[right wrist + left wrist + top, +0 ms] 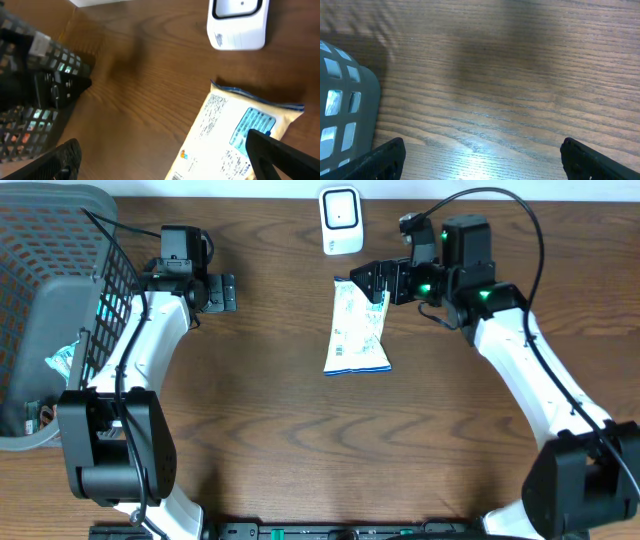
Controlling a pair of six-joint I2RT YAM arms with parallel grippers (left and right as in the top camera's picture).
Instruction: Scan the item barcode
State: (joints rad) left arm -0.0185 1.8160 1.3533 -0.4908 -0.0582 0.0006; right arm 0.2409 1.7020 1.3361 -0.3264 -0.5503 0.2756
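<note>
Now the left hand [229,292] sits upper left by the basket [40,240], fingers apart, empty. The right hand [368,284], spread wide, is at the top edge of the packet [357,330], perhaps touching, below the scanner [341,220].

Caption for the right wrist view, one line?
Open right gripper over the printed packet, white scanner beyond.

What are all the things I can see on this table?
packet: one, white and blue, lying in the middle of the table
scanner: one, white, at the far edge beyond the packet
basket: one, grey, at the left edge
wrapped things: a few, too small to count, inside the basket
table: one, brown wood
left gripper: one, black, open, over bare table beside the basket
right gripper: one, black, open, at the packet's far end
</note>
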